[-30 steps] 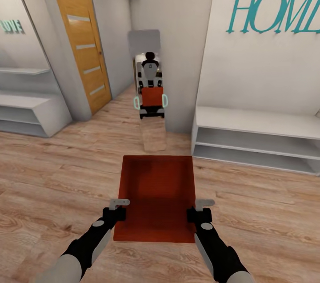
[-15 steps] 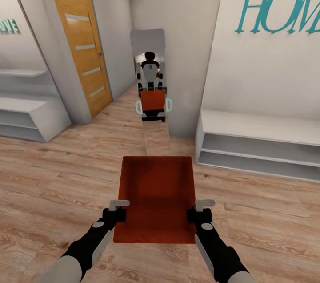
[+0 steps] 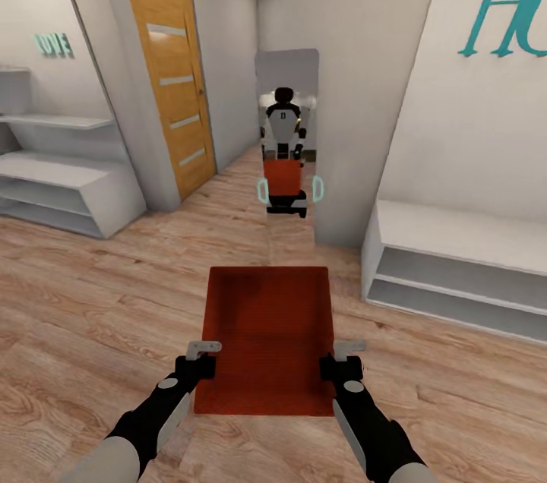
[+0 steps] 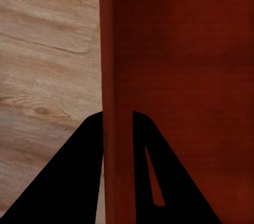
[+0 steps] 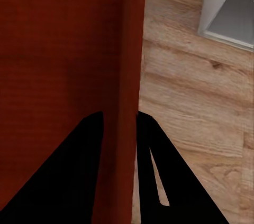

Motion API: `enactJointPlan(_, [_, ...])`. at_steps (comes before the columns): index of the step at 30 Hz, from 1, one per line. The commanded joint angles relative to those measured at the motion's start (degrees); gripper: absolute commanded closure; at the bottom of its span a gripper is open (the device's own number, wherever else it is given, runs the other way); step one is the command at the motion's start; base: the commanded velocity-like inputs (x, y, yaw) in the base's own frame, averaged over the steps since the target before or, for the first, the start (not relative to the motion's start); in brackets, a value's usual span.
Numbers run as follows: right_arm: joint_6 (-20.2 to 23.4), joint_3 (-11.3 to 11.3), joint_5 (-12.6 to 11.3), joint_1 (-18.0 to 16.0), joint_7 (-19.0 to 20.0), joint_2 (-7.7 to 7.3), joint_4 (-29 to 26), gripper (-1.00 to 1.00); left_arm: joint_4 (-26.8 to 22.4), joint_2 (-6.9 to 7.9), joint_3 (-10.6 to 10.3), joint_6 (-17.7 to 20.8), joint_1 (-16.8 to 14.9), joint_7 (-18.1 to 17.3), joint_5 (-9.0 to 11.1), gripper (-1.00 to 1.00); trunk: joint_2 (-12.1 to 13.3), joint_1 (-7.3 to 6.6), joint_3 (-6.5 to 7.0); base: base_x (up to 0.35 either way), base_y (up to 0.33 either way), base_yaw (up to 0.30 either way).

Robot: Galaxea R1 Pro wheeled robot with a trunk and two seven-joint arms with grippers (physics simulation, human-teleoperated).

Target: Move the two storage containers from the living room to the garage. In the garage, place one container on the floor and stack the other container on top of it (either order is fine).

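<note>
so the robot's in a hallway with a light wood-plank floor, carrying one orange-red storage container out in front of it at about arm level, above the planks; the left gripper is pinching the bin's left wall about midway along, one finger inside and one outside, and the left wrist view shows the wall sandwiched between the two dark fingers; the right gripper does the same on the right wall, again with the wall squeezed between its fingers; my guess on handling: it's a stiff, light plastic bin, lidless and empty as far as i can see, so weight shouldn't be the issue; the thin low walls look smooth though, so they could slip or twist if the two arms drift apart or tilt unevenly; holding opposite walls like this seems the sane grip, keeps it level; ahead there's a tall mirror showing the robot's reflection, a wooden door on the left and white shelves on the right; i see no concrete floor here, so by my guess the garage is not reached yet.
</note>
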Motion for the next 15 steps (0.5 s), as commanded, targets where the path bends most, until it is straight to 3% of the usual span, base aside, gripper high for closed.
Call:
enactJointPlan(1, [0.10, 1.73, 0.82, -0.02, 0.10, 1.33, -0.26, 1.00, 0.27, -0.21, -1.67, -0.03, -0.02, -0.44, 0.91, 1.00, -0.03, 0.04, -0.05, 0.336, 0.068, 0.277])
enactJointPlan(15, [0.11, 1.73, 0.82, -0.02, 0.10, 1.33, -0.27, 1.00, 1.52, -0.22, -1.69, -0.02, -0.02, -0.44, 0.84, 1.00, -0.03, 0.04, -0.05, 0.325, 0.174, 0.278])
